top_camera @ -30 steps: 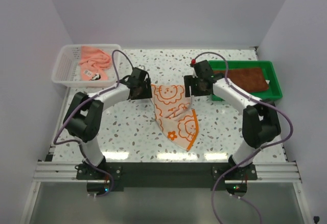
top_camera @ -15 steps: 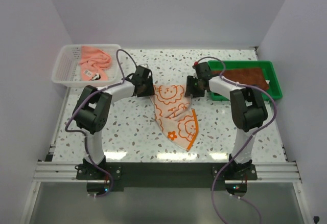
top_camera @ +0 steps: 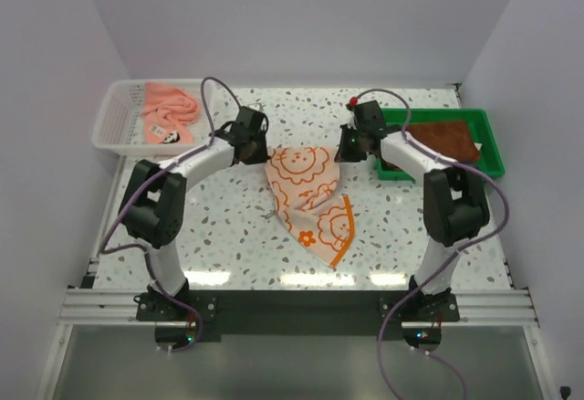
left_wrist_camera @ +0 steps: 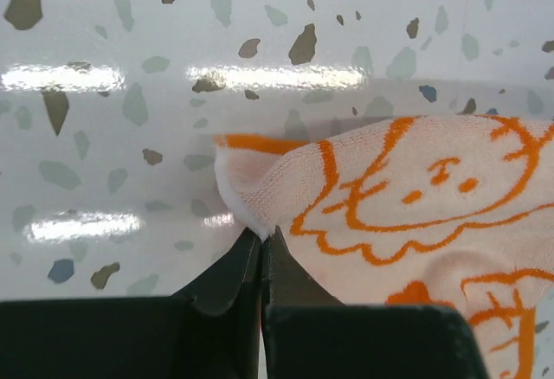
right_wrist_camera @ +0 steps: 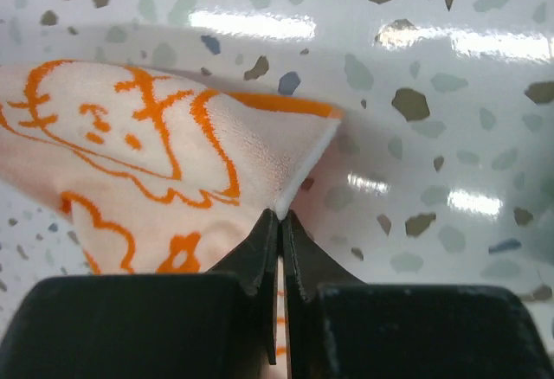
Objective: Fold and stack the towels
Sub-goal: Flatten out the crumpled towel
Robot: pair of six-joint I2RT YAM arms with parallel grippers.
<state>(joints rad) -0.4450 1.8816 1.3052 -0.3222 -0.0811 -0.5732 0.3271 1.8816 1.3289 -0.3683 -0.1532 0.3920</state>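
Left claw (left_wrist_camera: 261, 236) and right claw (right_wrist_camera: 281, 216) each clench a far corner of the orange flowered towel (top_camera: 308, 190), mid-bench (top_camera: 228, 226) (both bites look shallow); an uneven lift could slip a corner free; the crumpled near end may fold crooked.

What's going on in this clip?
Both arms are working on the orange-patterned towel, which lies rumpled mid-table. The left gripper and right gripper are each shut on a far corner of it. A salmon towel sits in the white basket, and a brown towel lies in the green tray.
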